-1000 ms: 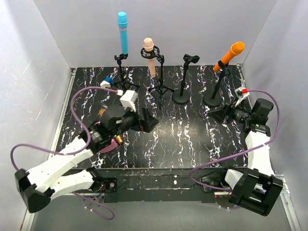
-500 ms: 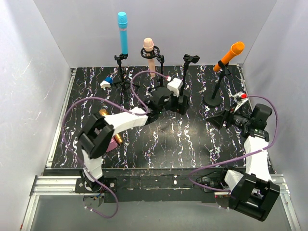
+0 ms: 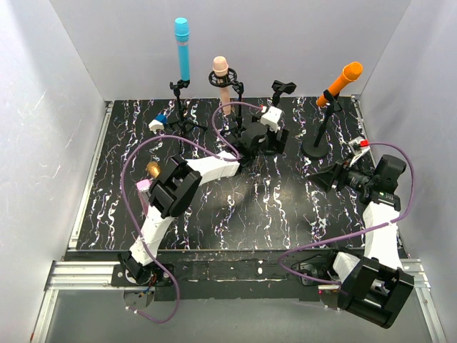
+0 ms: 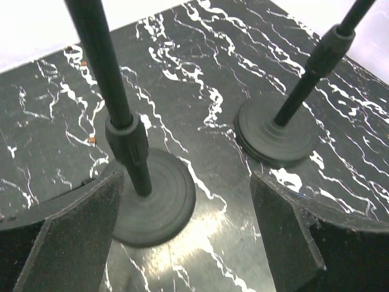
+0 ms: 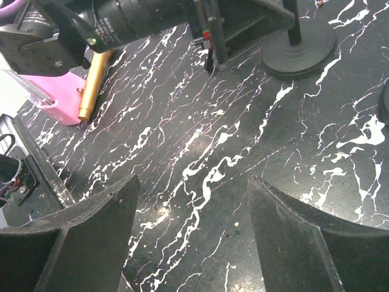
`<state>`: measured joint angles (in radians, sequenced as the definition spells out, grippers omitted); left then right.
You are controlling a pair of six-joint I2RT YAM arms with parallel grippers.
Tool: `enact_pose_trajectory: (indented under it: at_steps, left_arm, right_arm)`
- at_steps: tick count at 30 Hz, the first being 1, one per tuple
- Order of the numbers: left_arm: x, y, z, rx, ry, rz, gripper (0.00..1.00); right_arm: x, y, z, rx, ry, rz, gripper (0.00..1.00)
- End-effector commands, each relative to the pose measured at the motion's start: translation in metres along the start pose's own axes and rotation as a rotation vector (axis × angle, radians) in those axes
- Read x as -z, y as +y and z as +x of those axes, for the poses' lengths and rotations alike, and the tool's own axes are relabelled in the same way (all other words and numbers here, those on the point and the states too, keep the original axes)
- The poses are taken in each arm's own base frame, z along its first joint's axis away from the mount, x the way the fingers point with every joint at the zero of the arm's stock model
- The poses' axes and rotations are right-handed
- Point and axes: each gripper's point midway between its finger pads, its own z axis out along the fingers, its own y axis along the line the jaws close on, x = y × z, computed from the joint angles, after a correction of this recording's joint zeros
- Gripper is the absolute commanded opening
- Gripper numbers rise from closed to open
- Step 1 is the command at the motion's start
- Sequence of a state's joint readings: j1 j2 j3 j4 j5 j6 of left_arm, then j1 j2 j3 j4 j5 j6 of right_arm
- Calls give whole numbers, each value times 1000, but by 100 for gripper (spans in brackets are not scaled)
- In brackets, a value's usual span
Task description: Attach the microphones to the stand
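Framing the pole, left jaws [image 4: 185, 194]: spread wide and holding nothing. The pole of the empty round-base stand [image 4: 130, 146] rises in the gap, close to one finger, low down by its disc foot.
Likely reason: this bare stand looks set to be steadied or shifted before it is loaded, judging by the low approach.
Right jaws [image 5: 193, 182]: parted with nothing between them, hovering over bare counter [image 5: 243, 140] on the right side. They are probably kept free for fetching.
Golden-brown microphone [image 5: 95, 82]: lying flat on the counter at the left, against or just beside the pink box [image 5: 58, 100], partly hidden by the left arm from above. Its long axis is horizontal, along the box's edge, and which end is the head is unclear.
Cyan microphone [image 3: 183, 50]: clipped on the leftmost tripod stand [image 3: 184, 118] at the far edge, axis vertical, head up.
Pale pink microphone [image 3: 223, 86]: held in the ring mount of the second tripod stand [image 3: 239, 132], near vertical, head up.
Orange microphone [image 3: 341, 82]: clipped on the right round-base stand [image 3: 315, 146], tilted, head pointing up and rightward.
Progress: three mounted. One microphone and the empty clip [image 3: 283, 88] are left to pair.
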<state>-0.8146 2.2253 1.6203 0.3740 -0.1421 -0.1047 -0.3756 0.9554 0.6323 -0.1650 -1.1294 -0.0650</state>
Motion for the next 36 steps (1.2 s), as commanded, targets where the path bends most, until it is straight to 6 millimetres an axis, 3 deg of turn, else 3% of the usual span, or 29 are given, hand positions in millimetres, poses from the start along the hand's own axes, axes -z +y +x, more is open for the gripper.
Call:
enact_pose_trajectory:
  at_steps: [1,11,16,19,27,29,32,34,35,36]
  left_arm:
    - [-15,6,-50,-36,-136,-41,83]
    - [-32,31,-75,-51,-223,-141,76]
    - [-38,32,-92,-71,-262,-150,72]
    - [-44,31,-100,-72,-277,-143,61]
    - [-49,29,-97,-72,-259,-116,12]
    - [-47,23,-99,-80,-257,-82,0]
    - [-32,8,-114,-86,-291,5,0]
    - [-10,-6,-136,-95,-317,88,0]
    - [-2,-11,-131,-101,-298,120,0]
    - [13,-21,-142,-106,-314,178,0]
  right_arm:
    - [4,2,-18,60,-24,2,79]
    - [9,-5,-20,47,-39,29,79]
    - [10,-6,-20,39,-42,28,79]
    - [10,-7,-20,38,-45,31,79]
    - [13,-8,-22,31,-57,37,79]
    - [13,-8,-21,29,-58,38,79]
    - [14,-9,-21,26,-59,41,79]
    - [14,-9,-21,28,-60,42,79]
    - [14,-8,-21,29,-60,39,79]
    - [14,-8,-21,30,-61,41,79]
